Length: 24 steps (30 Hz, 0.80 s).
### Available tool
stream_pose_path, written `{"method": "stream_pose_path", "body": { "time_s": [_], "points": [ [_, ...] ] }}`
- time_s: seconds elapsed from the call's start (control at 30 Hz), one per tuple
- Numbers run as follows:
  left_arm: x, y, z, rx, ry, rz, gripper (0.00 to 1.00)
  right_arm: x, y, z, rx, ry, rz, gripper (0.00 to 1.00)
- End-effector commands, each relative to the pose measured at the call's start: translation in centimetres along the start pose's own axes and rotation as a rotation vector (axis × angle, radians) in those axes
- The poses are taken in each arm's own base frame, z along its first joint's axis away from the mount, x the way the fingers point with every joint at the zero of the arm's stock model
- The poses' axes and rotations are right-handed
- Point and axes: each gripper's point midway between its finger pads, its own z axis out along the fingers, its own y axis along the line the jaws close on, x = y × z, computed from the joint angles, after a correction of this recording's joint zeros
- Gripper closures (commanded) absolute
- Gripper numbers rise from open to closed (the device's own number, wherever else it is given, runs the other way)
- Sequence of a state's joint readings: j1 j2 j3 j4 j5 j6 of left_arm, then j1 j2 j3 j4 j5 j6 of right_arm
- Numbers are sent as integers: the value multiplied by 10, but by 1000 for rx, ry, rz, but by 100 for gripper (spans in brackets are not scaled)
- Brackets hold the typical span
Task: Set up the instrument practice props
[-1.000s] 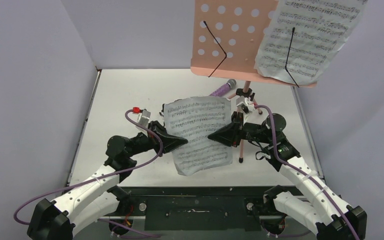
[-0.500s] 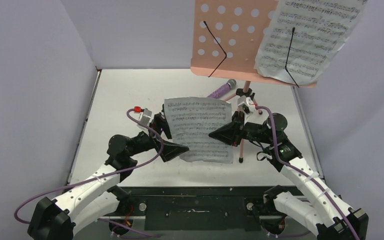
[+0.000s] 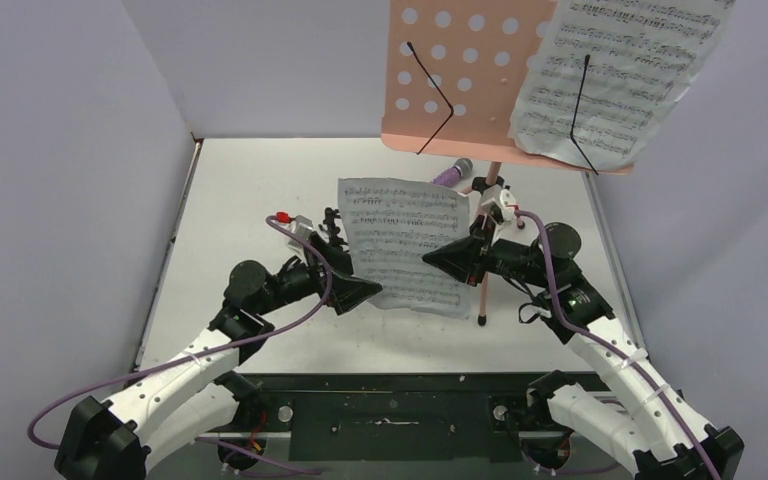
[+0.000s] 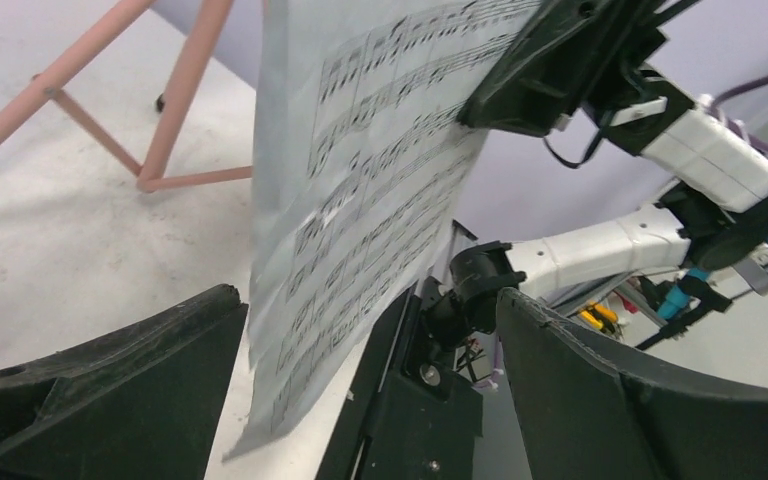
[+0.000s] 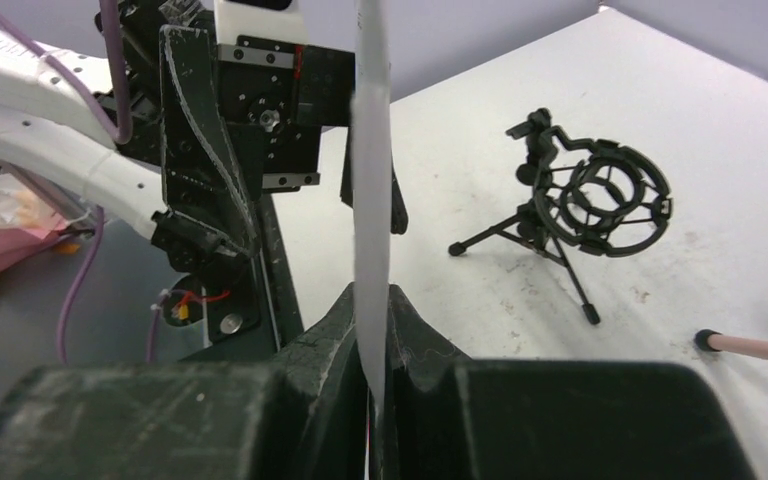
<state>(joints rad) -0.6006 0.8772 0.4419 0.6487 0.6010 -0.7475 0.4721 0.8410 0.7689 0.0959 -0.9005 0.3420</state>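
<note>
Status: roughly a third done, my read. One white sheet-music page [image 3: 615,75] sits on the right half of the pink perforated music stand [image 3: 450,80]; the left half is bare. The second white page [image 3: 400,250] is upright in mid-air, its edge pinched in my right gripper [image 3: 430,262]. My left gripper [image 3: 358,290] is spread wide, with the page's lower edge hanging between the jaws, not gripped. The glittery purple microphone [image 3: 448,177] lies on the table [image 3: 250,190]. The small black tripod mic stand [image 5: 585,195] stands empty. To do: page two up, mic into its stand.

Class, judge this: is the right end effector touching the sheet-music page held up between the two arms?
Touching. The right wrist view shows the right end effector shut on the sheet-music page, jaws pressed against both its faces.
</note>
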Motion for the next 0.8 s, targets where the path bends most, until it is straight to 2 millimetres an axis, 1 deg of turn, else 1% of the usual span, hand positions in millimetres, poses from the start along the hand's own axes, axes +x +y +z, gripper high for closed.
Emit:
{"method": "stream_pose_path", "body": {
  "time_s": [0.0,0.07,0.17,0.47,0.67,0.77],
  "points": [
    [-27,6,2,-98,-61,55,4,-33,-2,-5,69,-55,-114,95],
    [-29,8,1,-118,-60,61,4,-40,-2,-7,88,-67,-129,95],
    [-30,10,1,-139,-47,70,4,-51,2,-12,101,-99,-162,95],
    [-33,12,2,-180,2,107,4,-91,7,-40,253,-210,-269,95],
    [-52,8,2,-207,-34,140,4,-118,13,-56,315,-288,-320,95],
    [-66,2,4,-213,-65,159,4,-135,19,-65,342,-334,-347,95]
  ]
}}
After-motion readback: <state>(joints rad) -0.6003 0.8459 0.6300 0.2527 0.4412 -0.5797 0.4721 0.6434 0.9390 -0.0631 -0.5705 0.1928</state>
